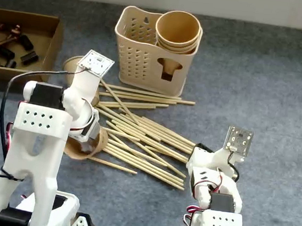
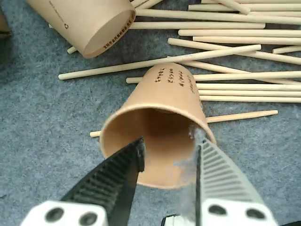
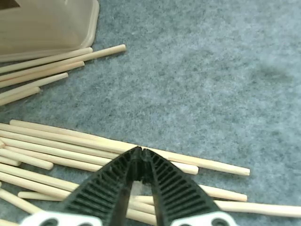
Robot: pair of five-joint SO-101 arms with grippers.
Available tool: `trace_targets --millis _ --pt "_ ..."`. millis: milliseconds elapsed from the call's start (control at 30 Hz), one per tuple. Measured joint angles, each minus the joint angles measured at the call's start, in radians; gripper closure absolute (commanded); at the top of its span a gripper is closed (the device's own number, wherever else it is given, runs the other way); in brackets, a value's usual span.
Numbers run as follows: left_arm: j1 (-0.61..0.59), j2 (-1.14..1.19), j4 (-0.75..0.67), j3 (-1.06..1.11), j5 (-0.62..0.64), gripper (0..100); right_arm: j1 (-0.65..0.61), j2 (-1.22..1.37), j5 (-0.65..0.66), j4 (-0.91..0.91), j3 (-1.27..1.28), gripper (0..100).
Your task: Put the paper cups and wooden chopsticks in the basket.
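On the grey table (image 1: 283, 77), the left gripper (image 2: 170, 140) has its jaws partly open at the mouth of a paper cup (image 2: 171, 89) lying on its side, clamping nothing. Scattered wooden chopsticks (image 1: 143, 139) lie mid-table, near the basket (image 1: 137, 58), which holds stacked cups (image 1: 178, 27). The right gripper (image 3: 141, 151) hangs over the sticks, jaws closed and empty.

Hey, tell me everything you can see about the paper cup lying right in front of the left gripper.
The paper cup is plain brown with dark print on its wall, tapered, and looks undented. It lies on its side across several wooden chopsticks on the grey carpet, with its open mouth facing the left gripper, and it is empty inside. That gripper is open, its fingertips at the mouth; whether they touch the rim I cannot tell.
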Motion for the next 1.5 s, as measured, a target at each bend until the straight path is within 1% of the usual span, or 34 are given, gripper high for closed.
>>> trace_targets --millis 67,133,200,367,533,633,767,867,1000,1333,1500 --pt "-0.002 0.0 -0.008 0.002 0.0 90 0.0 0.0 0.0 0.0 0.0 99.3" --pt "0.0 0.0 -0.009 0.002 0.0 91 0.0 0.0 0.0 0.0 0.0 99.3" --pt "-0.002 0.0 -0.009 0.002 0.0 89 0.0 0.0 0.0 0.0 0.0 99.3" --pt "-0.002 0.0 -0.006 -0.006 0.0 81 0.0 0.0 0.0 0.0 0.0 99.3" --pt "-0.005 0.0 0.077 -0.124 0.0 80 0.0 0.0 0.0 0.0 0.0 99.3" --pt "-0.069 0.0 0.094 -0.192 -0.005 80 0.0 0.0 0.0 0.0 0.0 99.3" --pt "-0.146 0.0 0.1 -0.207 -0.097 80 0.0 0.0 0.0 0.0 0.0 99.3" --pt "-0.193 0.0 0.1 -0.175 -0.141 80 0.0 0.0 0.0 0.0 0.0 99.3" --pt "-0.212 0.0 0.035 -0.089 -0.186 80 0.0 0.0 0.0 0.0 0.0 99.3" --pt "-0.224 0.002 -0.158 0.069 -0.195 81 0.0 0.0 0.0 0.0 0.0 99.3" --pt "-0.224 0.002 -0.233 0.157 -0.195 90 0.0 0.0 0.0 0.0 0.0 99.3"
